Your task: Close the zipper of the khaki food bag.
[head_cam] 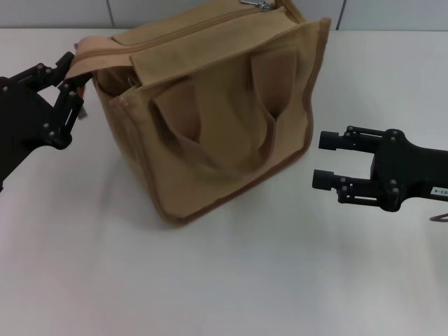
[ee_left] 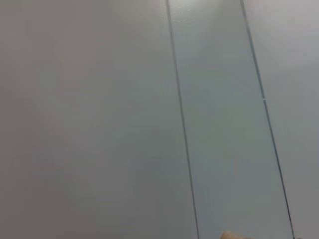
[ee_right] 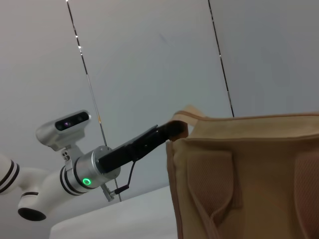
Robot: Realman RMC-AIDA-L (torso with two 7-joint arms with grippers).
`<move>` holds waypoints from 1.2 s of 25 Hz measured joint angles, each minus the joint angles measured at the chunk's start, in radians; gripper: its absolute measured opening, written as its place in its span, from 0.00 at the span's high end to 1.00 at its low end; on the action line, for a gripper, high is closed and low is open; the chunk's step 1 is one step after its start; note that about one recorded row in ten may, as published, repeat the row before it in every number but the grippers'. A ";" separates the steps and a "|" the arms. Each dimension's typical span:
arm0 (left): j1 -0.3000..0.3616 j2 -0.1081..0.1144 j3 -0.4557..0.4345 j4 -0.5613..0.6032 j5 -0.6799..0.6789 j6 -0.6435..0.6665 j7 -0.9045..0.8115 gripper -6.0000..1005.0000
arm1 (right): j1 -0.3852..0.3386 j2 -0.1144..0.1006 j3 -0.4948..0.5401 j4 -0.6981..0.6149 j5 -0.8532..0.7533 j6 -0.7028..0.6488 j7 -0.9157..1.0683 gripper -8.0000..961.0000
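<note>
The khaki food bag [head_cam: 210, 126] stands tilted on the white table, its flat handle loop hanging down the front. The zipper [head_cam: 203, 29] runs across its top, with the silver pull tab [head_cam: 262, 5] at the far end by the frame's upper edge. My left gripper [head_cam: 72, 78] is at the bag's left end, shut on a tan fabric end tab [head_cam: 98, 52]. The right wrist view shows that grip [ee_right: 172, 132] and the bag [ee_right: 249, 174]. My right gripper [head_cam: 323, 159] is open and empty, just right of the bag, apart from it.
The white table [head_cam: 210, 280] spreads out in front of the bag. A grey panelled wall [ee_left: 149, 99] stands behind. A small reddish object [head_cam: 441, 218] shows at the right edge by my right arm.
</note>
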 joint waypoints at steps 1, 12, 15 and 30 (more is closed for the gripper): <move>0.002 0.002 0.000 0.005 0.000 -0.014 -0.027 0.93 | 0.005 0.001 0.000 0.003 -0.006 0.002 0.000 0.26; 0.041 0.060 0.005 0.114 0.106 0.030 -0.324 0.60 | 0.031 0.003 0.001 0.025 -0.022 0.049 0.008 0.26; 0.032 0.107 0.005 0.189 0.245 0.179 -0.544 0.51 | 0.037 0.000 0.002 0.030 -0.028 0.050 0.017 0.26; -0.110 0.008 0.096 0.179 0.637 0.108 -0.603 0.17 | 0.057 0.038 -0.002 0.035 -0.166 0.042 0.001 0.26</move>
